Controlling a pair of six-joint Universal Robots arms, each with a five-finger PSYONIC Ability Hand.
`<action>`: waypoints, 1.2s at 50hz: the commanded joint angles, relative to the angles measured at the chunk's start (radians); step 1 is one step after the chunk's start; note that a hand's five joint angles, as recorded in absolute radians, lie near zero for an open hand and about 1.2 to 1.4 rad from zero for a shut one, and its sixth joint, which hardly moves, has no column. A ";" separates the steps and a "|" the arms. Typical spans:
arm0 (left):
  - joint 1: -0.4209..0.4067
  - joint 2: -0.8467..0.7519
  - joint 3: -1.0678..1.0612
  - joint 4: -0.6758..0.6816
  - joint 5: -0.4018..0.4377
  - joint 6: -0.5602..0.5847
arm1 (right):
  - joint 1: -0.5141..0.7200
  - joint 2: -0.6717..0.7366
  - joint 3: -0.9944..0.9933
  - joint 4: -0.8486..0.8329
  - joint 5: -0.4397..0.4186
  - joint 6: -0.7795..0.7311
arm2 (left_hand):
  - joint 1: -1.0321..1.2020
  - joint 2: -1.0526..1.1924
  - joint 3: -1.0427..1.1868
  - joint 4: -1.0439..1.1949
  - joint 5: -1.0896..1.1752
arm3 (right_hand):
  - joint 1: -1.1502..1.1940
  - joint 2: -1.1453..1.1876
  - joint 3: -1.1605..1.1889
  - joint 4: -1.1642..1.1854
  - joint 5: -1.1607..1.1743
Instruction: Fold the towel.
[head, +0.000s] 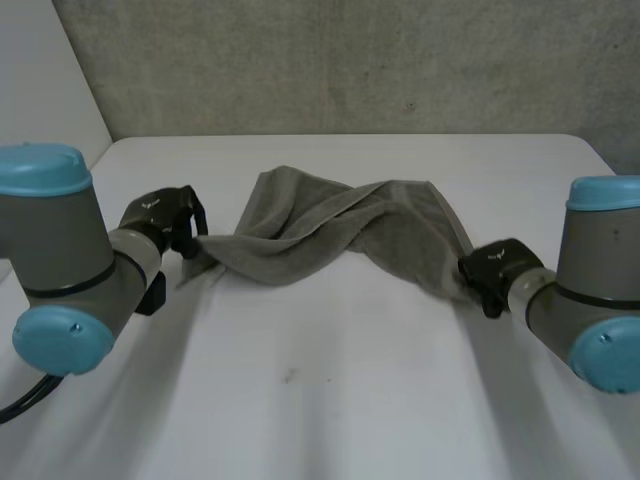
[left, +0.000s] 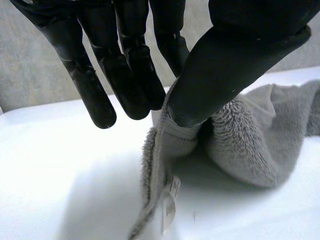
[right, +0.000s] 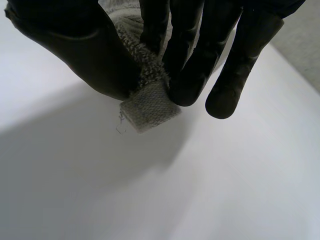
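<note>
A grey towel (head: 330, 228) hangs stretched and twisted between my two hands above the white table (head: 320, 400), sagging in the middle with its far part resting on the table. My left hand (head: 165, 218) pinches the towel's left corner; in the left wrist view the thumb (left: 225, 65) presses the towel (left: 240, 145) against the fingers (left: 125, 75), and a white label (left: 170, 202) dangles from the hem. My right hand (head: 495, 270) grips the right corner; in the right wrist view the thumb (right: 80, 50) and fingers (right: 195, 65) pinch the towel corner (right: 150, 110).
The table's bare white surface spreads in front of the towel and to both sides. A grey concrete wall (head: 330, 60) stands behind the table's far edge. Both arms reach in from the near corners.
</note>
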 joint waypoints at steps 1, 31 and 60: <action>0.011 0.131 -0.071 -0.001 0.006 0.015 | -0.020 -0.202 0.174 0.114 -0.036 -0.102 | 0.216 0.179 0.180 0.179 0.189 | 0.064 0.082 0.055 0.058 0.064; -0.018 0.418 -0.171 -0.003 0.037 0.020 | -0.149 -0.216 -0.111 0.349 -0.313 0.069 | 0.216 0.179 0.180 0.179 0.189 | -1.158 -1.140 -1.167 -1.164 -1.158; -0.015 0.530 -0.160 0.000 0.087 0.020 | 0.046 0.596 -0.960 0.252 -0.326 0.284 | 0.216 0.179 0.180 0.179 0.189 | -0.563 -0.545 -0.572 -0.569 -0.564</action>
